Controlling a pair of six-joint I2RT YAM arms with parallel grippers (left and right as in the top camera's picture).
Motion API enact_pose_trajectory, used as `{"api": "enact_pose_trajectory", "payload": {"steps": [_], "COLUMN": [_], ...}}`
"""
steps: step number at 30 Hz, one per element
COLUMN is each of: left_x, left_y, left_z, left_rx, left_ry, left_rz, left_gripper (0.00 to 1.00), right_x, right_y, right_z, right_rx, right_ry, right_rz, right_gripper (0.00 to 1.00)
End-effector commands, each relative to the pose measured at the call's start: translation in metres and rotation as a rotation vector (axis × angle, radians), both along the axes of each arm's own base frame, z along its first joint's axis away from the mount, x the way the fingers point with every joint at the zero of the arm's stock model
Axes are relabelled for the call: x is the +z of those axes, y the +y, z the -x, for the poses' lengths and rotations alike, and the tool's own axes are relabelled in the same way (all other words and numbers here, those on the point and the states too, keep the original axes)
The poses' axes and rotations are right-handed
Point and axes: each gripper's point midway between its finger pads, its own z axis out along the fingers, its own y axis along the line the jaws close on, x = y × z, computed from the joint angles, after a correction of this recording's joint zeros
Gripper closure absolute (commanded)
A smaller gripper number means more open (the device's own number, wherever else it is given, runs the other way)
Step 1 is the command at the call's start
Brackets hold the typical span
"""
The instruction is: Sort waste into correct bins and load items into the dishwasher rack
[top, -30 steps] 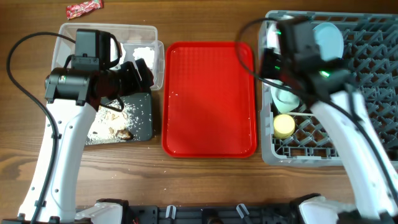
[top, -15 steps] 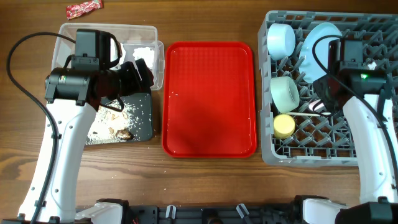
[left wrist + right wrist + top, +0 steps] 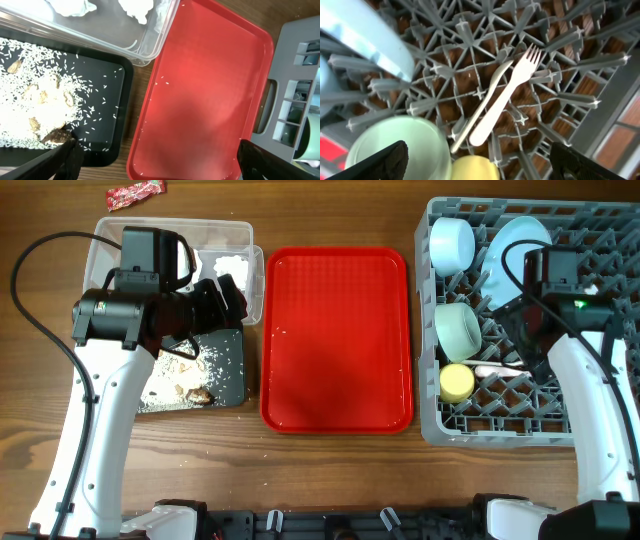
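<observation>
The grey dishwasher rack [image 3: 600,420] at the right holds a pale blue bowl [image 3: 452,244], a pale blue plate [image 3: 515,240], a mint-green bowl [image 3: 456,330] and a yellow cup [image 3: 457,383]. A white fork [image 3: 506,102] lies loose on the grid floor, a second slim white handle [image 3: 480,110] beside it. My right gripper [image 3: 482,161] hangs open above them, holding nothing. My left gripper [image 3: 160,160] is open and empty over the edge between the black tray [image 3: 107,140] and the red tray [image 3: 210,100]. Rice crumbs [image 3: 45,100] lie in the black tray, tissues [image 3: 135,7] in the clear tub [image 3: 150,40].
A red snack wrapper [image 3: 134,193] lies on the wooden table behind the clear tub [image 3: 110,235]. The flat red tray [image 3: 338,340] sits between the bins and the rack, with a few rice grains on it. Upright pegs fill the rack round the fork.
My right arm swung from the rack's back left corner to its middle, and its gripper opened. The fork now lies free on the rack floor. The left arm stayed still.
</observation>
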Motion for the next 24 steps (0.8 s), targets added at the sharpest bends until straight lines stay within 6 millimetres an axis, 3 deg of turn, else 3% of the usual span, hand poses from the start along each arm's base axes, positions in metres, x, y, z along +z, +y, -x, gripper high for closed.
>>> {"api": "enact_pose_trajectory", "payload": {"steps": [1,6,9,13,18,21,24], "left_x": [0.005,0.005,0.005,0.005,0.005,0.005,0.005], "left_y": [0.003,0.003,0.003,0.003,0.003,0.003,0.003], "left_z": [-0.002,-0.002,-0.002,-0.002,-0.002,-0.002,-0.002], "left_rx": [0.004,0.004,0.004,0.004,0.003,0.003,0.003], "left_ry": [-0.018,-0.018,-0.018,-0.018,-0.018,-0.018,-0.018], "left_rz": [-0.006,-0.006,-0.006,-0.006,-0.006,-0.006,-0.006], "left_gripper": [0.00,0.00,0.00,0.00,0.00,0.00,0.00], "right_x": [0.057,0.117,0.151,0.179,0.197,0.202,0.194], "right_y": [0.021,0.072,0.101,0.107,0.110,0.111,0.106], "right_z": [-0.015,0.002,0.033,0.068,0.108,0.121,0.130], "right_rx": [0.378,0.882,1.091,1.113,1.115,1.115,1.100], "right_ry": [-0.105,-0.286,-0.425,-0.536,-0.619,-0.649,-0.608], "right_rz": [0.020,0.018,0.033,0.087,0.146,0.168,0.176], "right_gripper": [0.14,0.15,0.05,0.00,0.00,0.00,0.00]}}
